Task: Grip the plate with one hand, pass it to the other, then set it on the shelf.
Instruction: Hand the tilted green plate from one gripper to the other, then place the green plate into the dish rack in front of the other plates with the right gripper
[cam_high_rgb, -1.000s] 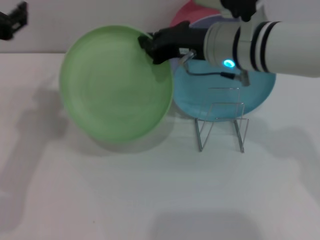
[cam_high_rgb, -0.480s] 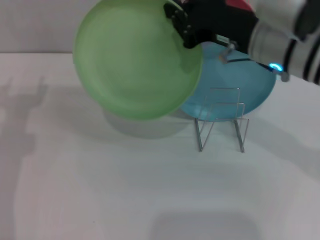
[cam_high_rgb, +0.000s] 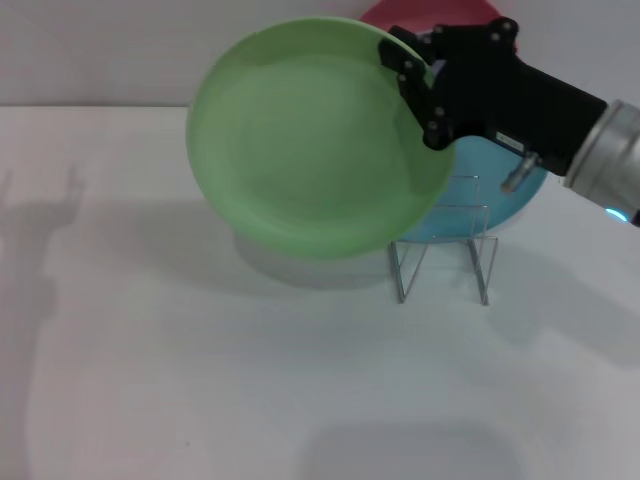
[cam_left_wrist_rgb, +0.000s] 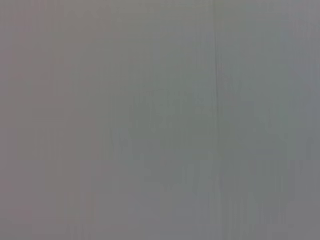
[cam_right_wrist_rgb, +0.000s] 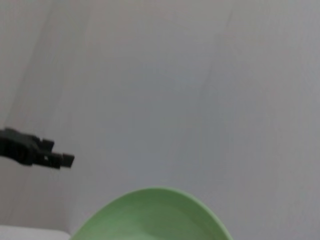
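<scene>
Right gripper (cam_high_rgb: 420, 90) pinching round light-green plastic plate (cam_high_rgb: 315, 140) by its rim, held tilted above table. Thin silver wire rack (cam_high_rgb: 443, 250) holds blue plate. Left gripper (cam_right_wrist_rgb: 37, 152) far off; fingers open.

No readable text, labels, brands or numbers anywhere.

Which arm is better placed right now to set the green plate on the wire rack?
The right. Its gripper already clamps the plate by the rim, lifted just beside the rack. The left gripper shows only in the right wrist view, away from the plate.
</scene>
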